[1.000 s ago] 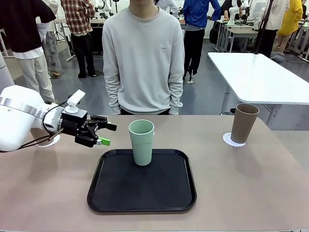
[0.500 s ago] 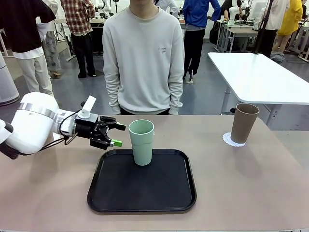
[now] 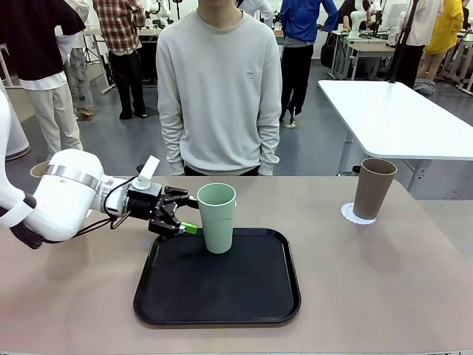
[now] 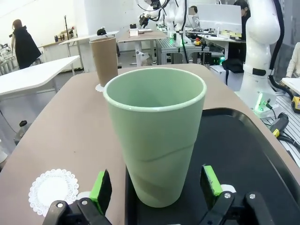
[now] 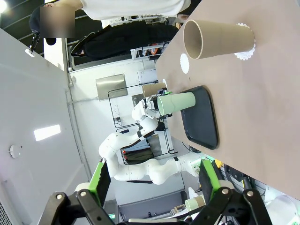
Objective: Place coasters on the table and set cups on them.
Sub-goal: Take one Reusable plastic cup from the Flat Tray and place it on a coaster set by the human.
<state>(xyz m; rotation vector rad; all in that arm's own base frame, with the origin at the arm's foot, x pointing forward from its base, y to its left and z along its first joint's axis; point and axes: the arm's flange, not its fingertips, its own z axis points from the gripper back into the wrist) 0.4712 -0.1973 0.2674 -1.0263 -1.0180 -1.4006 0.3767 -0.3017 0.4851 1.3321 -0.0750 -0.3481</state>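
A mint green cup (image 3: 216, 218) stands upright at the back of the black tray (image 3: 222, 296). My left gripper (image 3: 188, 214) is open at the cup's left side. In the left wrist view its green pads (image 4: 101, 190) flank the lower part of the mint cup (image 4: 154, 136) with a gap on each side. An empty coaster (image 4: 52, 187) lies on the table (image 3: 384, 281) beside the tray. A tan cup (image 3: 373, 188) stands on a coaster (image 3: 355, 216) at the far right. My right gripper (image 5: 153, 178) is open and holds nothing, high above the table.
A person in a grey sweatshirt (image 3: 219, 89) stands at the far edge with arms hanging down. A second tan cup (image 5: 153, 89) stands past the tray, near my left arm. A white table (image 3: 399, 111) is behind on the right.
My left gripper has moved right and down, from by the tray's back left corner to the mint cup, staying open. The cups and the person have not moved.
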